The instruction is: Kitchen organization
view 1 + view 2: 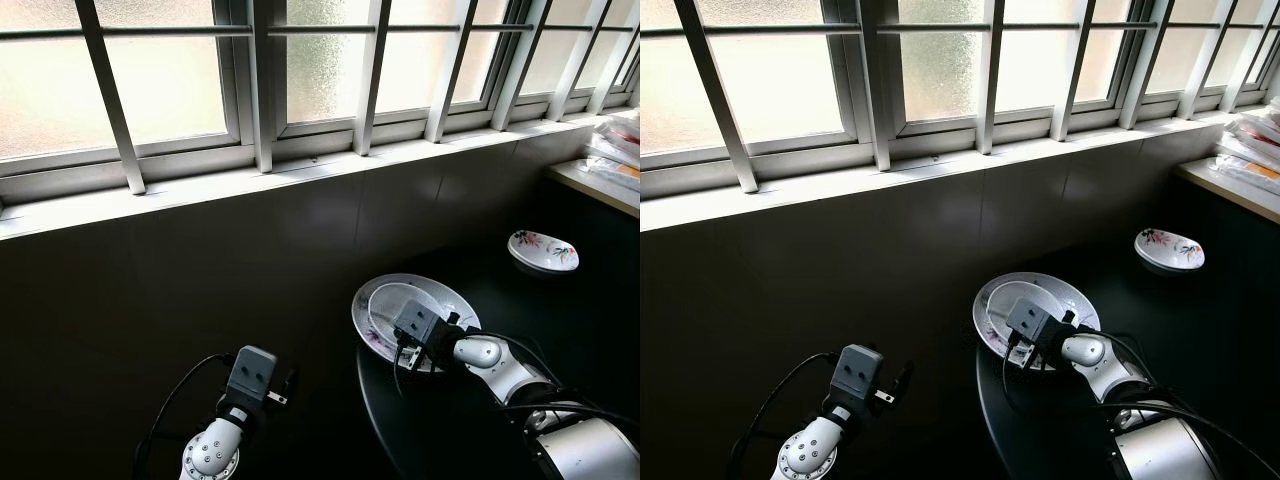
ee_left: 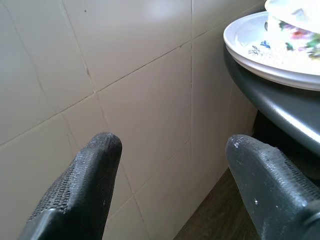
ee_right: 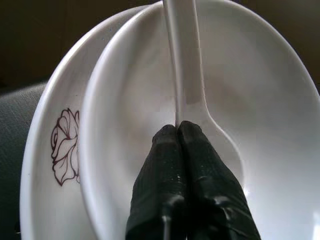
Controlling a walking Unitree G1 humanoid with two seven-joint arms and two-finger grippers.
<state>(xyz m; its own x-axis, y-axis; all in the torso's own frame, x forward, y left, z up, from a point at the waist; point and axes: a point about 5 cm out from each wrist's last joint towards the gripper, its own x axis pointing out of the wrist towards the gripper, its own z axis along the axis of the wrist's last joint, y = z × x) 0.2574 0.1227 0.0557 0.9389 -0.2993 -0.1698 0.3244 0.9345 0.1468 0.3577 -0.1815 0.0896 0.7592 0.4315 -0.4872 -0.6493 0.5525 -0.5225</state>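
looks about halfway: right tool [image 3: 178, 131] pinched shut over the white spoon [image 3: 186, 75] in the bowl [image 3: 260, 100] stacked on the plate [image 3: 55, 150], left tool [image 2: 170, 150] open and empty, floral dish [image 1: 543, 250] across the table [image 1: 1200, 330] probably next.

Large white plate [image 1: 372, 318] with a flower outline on its rim, lying flat at the left edge of the dark bench [image 1: 560, 330]. Smaller white bowl [image 1: 390, 300] nested on top of it, upright. White ceramic spoon [image 3: 185, 65] resting inside the bowl, handle running across toward the far rim. Further back on the bench, well apart, a small floral-patterned dish [image 1: 543, 251], upright.
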